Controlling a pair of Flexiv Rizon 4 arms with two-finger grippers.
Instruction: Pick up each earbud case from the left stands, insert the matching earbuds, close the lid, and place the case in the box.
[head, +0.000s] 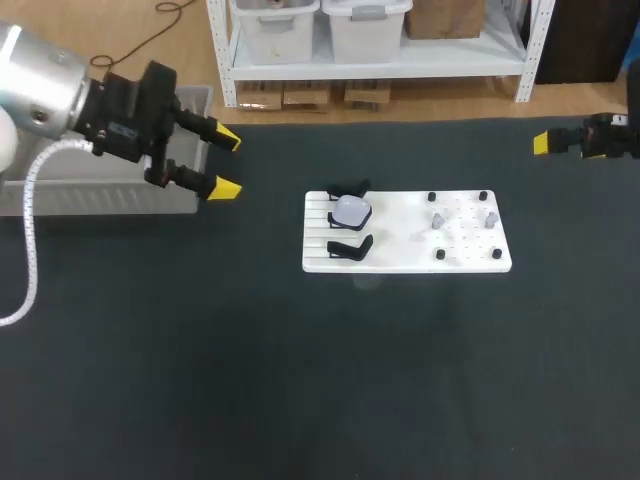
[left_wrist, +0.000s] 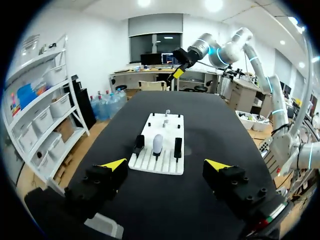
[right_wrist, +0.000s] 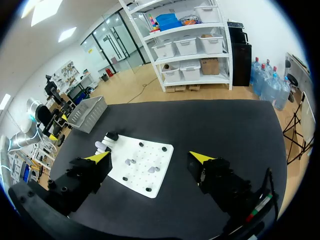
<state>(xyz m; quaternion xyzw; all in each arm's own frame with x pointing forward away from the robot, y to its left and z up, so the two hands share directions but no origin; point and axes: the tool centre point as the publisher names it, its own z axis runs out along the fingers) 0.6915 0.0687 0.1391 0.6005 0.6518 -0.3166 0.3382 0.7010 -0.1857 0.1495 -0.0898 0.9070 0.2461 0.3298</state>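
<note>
Pale rounded plastic earbud case (head: 351, 211), left edge of white board (head: 400, 256): probably light, slick; pinch sides. Left gripper (head: 225, 162), right gripper (right_wrist: 150, 157) wide open, empty.

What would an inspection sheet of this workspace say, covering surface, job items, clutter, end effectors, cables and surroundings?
Surface: dark matte table top.
Job's things: white rectangular plastic board mid-table; pale grey rounded earbud case on its left end between two black clip stands; small grey earbuds on its right half; grey plastic box at the table's left rear.
Clutter: nothing seen.
End effectors: left end effector open, empty, beside the box; right end effector open, empty, above the table's right rear.
Cables: white corrugated hose hanging from the left arm.
Surroundings: nothing seen reaching over the table.
</note>
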